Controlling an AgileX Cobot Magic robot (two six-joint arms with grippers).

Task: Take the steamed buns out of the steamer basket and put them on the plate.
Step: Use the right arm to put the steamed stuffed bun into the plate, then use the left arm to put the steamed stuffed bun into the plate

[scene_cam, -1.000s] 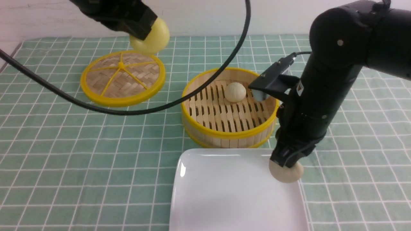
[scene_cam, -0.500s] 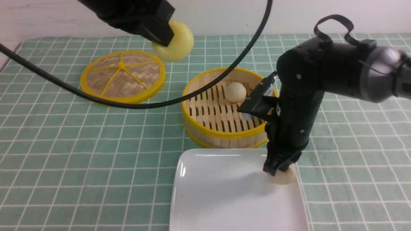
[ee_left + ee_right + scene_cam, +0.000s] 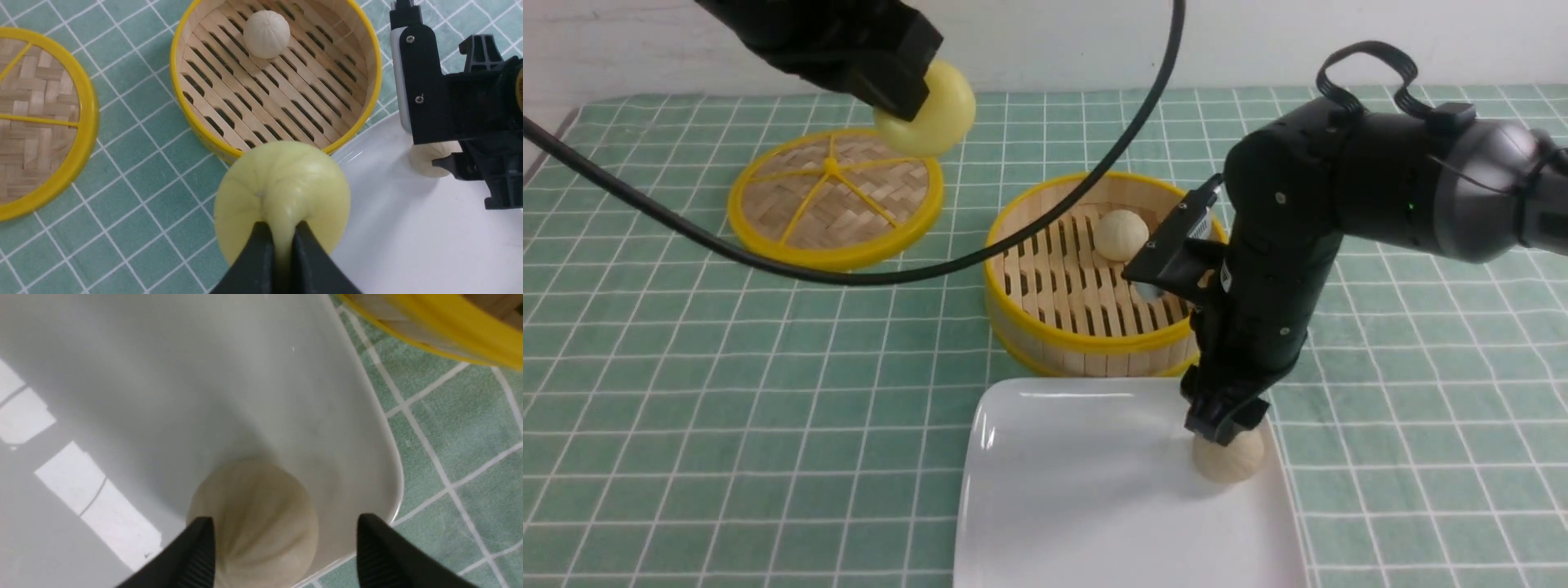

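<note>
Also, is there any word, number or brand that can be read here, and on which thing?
No readable text.
Small pale sticker on the black right arm: too blurred to read.
The glossy white square plate and the round bamboo steamer basket: no marks seen.

The right arm (image 3: pixel 1282 269) is a matt black cylindrical body joined to a grey metallic segment (image 3: pixel 1478 196) carrying a looped flat black ribbon cable (image 3: pixel 1368 47). A thick round black cable (image 3: pixel 849 280) runs from the left arm (image 3: pixel 833 33). The right gripper (image 3: pixel 286 520) has black ribbed fingers (image 3: pixel 196 555).
</note>
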